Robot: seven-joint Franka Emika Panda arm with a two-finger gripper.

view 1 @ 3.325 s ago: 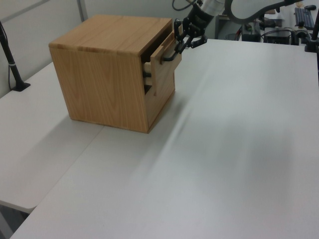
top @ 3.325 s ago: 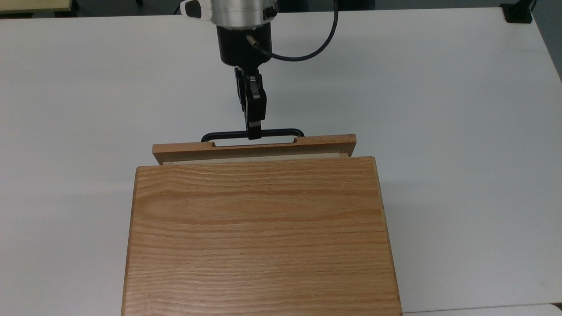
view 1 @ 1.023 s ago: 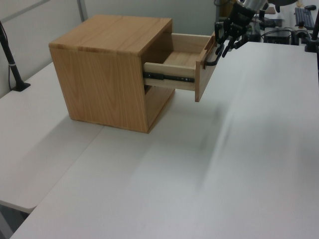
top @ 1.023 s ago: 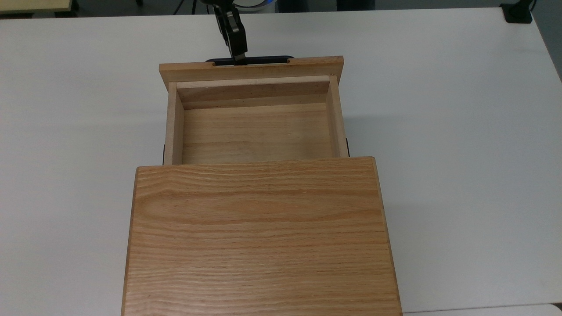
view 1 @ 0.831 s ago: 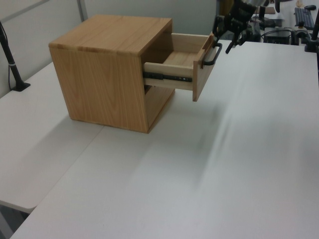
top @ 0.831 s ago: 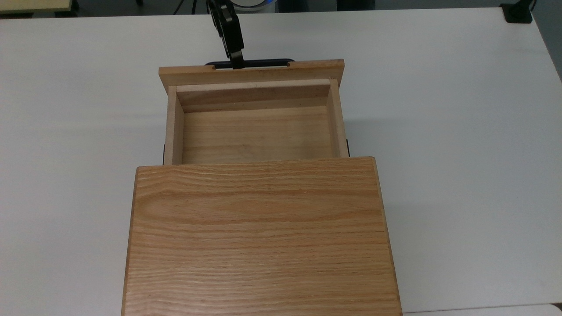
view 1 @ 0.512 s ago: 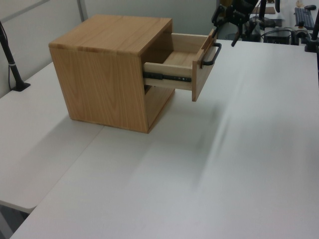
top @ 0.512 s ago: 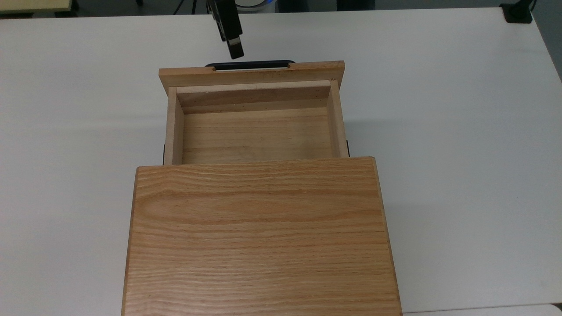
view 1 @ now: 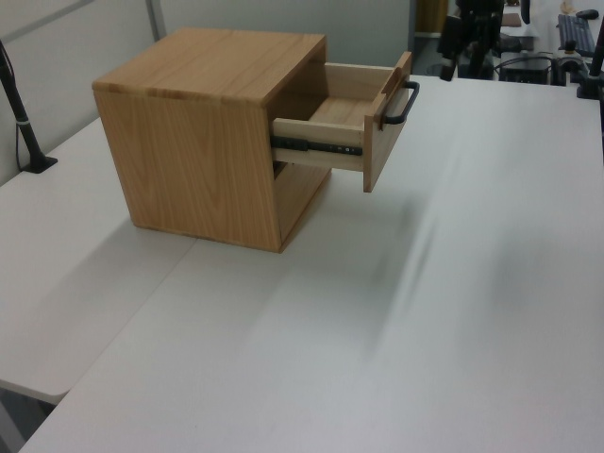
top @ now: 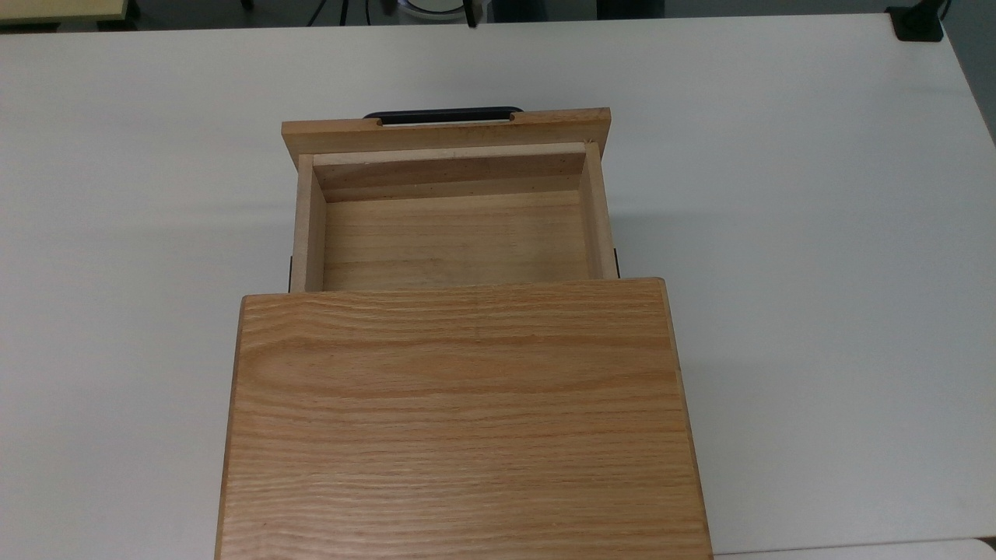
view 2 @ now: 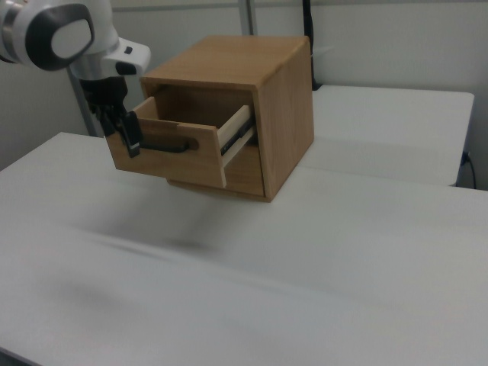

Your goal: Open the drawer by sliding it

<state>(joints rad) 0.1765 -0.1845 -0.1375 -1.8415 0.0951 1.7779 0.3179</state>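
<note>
The light oak drawer (top: 455, 237) stands pulled well out of the oak cabinet (top: 459, 420), its inside bare. Its black bar handle (top: 443, 115) sits on the flat front panel at the top view's far side. In the right view my gripper (view 2: 126, 141) hangs open just in front of the drawer front (view 2: 164, 160), to the left of the handle (view 2: 169, 145) and clear of it, holding nothing. In the left view the gripper (view 1: 453, 64) is up beyond the handle (view 1: 401, 104), apart from the drawer (view 1: 340, 123).
The cabinet (view 1: 189, 142) stands on a white table (top: 817, 233) with wide bare room on both sides and ahead of the drawer. A black metal slide rail (view 1: 316, 146) shows on the drawer's side. A black post (view 1: 24, 123) stands at the left view's left.
The drawer slid far out from nearly shut. In the last second my gripper let go of the handle and drew up and away; the drawer stays still.
</note>
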